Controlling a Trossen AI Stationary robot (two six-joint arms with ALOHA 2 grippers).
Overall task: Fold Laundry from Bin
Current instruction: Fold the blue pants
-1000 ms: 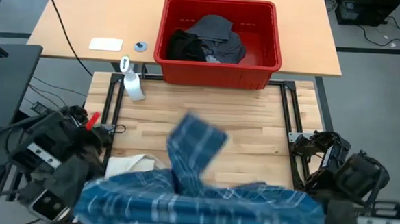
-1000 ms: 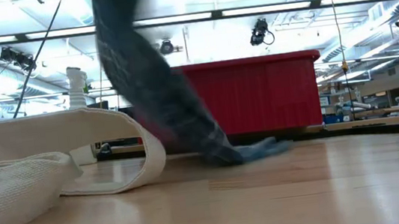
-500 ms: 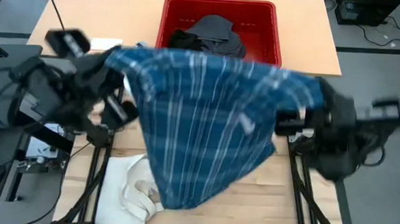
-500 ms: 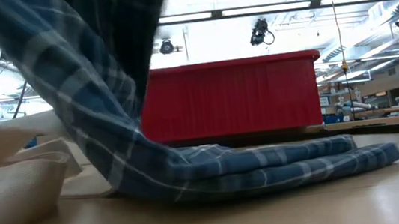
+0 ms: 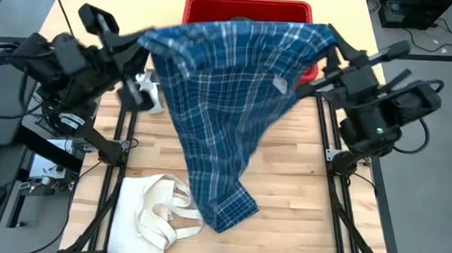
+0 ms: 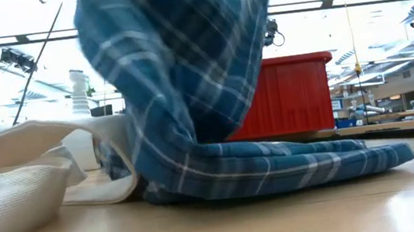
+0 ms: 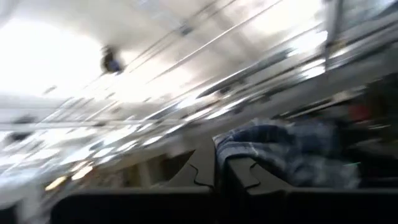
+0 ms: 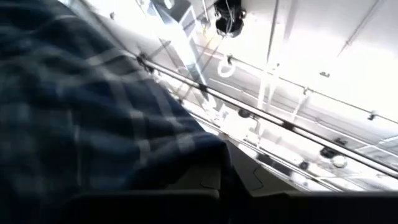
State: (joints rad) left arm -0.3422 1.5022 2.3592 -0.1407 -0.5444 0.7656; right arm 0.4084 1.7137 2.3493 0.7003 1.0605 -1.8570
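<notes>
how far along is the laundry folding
Early. Done: the blue plaid shirt is out of the red bin. In hand: the left gripper and right gripper are each shut on a top corner, holding it spread while its tail lies on the table. Left: fold it, then whatever the bin holds, hidden now.

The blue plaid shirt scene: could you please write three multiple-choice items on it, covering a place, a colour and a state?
1. Where does the plaid shirt's lower end rest?
A. In the bin
B. On the table, beside the tote bag
C. On the floor

2. What colour is the bin?
A. Red
B. Green
C. White

3. How is the shirt held?
A. By neither gripper
B. By the left gripper only
C. Stretched between the left gripper and the right gripper

Answers: 1 B, its hem lies on the wood by the tote bag; 2 A, red walls; 3 C, both top corners are pinched.
</notes>
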